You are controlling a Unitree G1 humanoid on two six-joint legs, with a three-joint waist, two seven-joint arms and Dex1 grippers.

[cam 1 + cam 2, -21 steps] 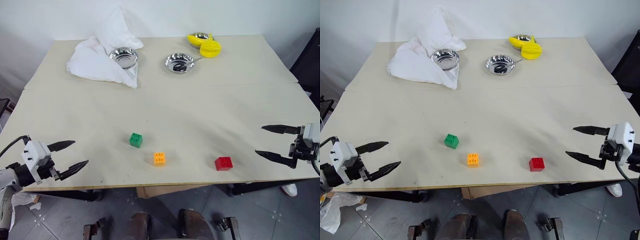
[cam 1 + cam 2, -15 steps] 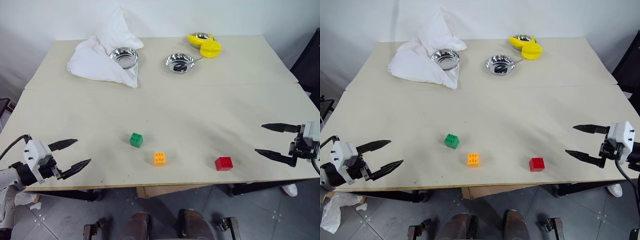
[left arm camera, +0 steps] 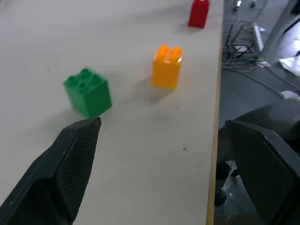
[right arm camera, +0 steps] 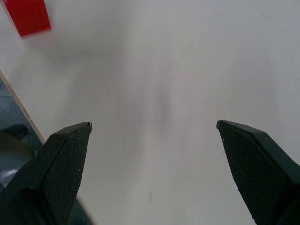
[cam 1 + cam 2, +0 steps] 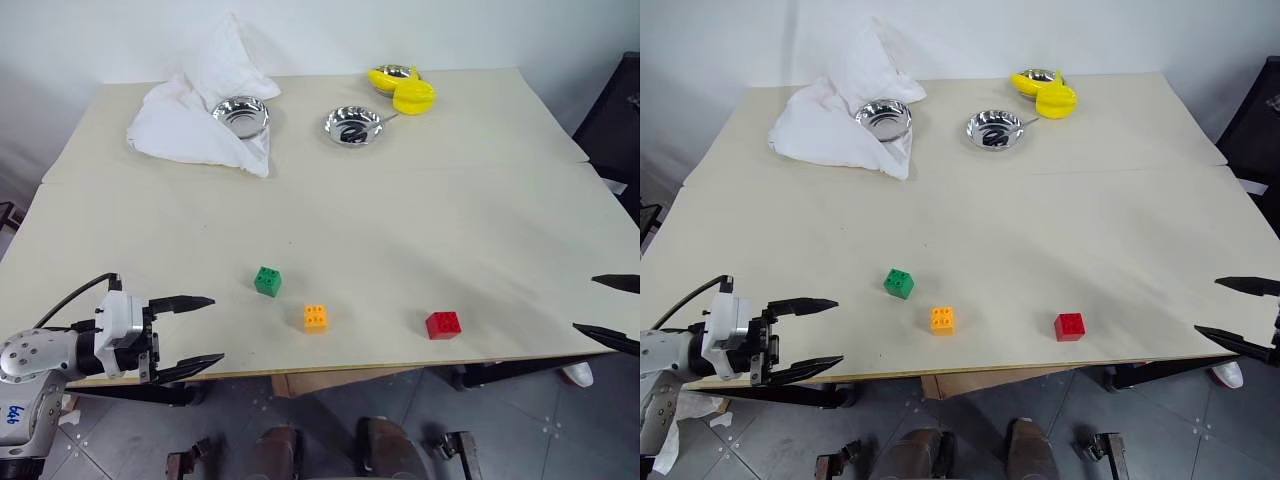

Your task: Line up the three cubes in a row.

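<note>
we see the three task pieces near the lower middle of the frame on the beige wooden table [image 5: 420, 220]: the small green studded plastic cube [image 5: 267, 281], the small orange-yellow studded plastic cube [image 5: 316, 317] just below and right of it, and the small red studded plastic cube [image 5: 443, 324] further right, well apart from the other two and close to the table's front edge. they form a loose slanting line, not yet a tidy row. our left gripper [image 5: 182, 336] hovers at the lower left, its black fingers spread wide and holding nothing, aimed toward the green cube. our right gripper [image 5: 1236, 313] sits at the lower right edge, likewise released and empty. we judge these blocks light, rigid and smooth-sided, so they may skid or tip when nudged; we would pinch each across two opposite flat side faces, below the studs, with a gentle squeeze.
</note>
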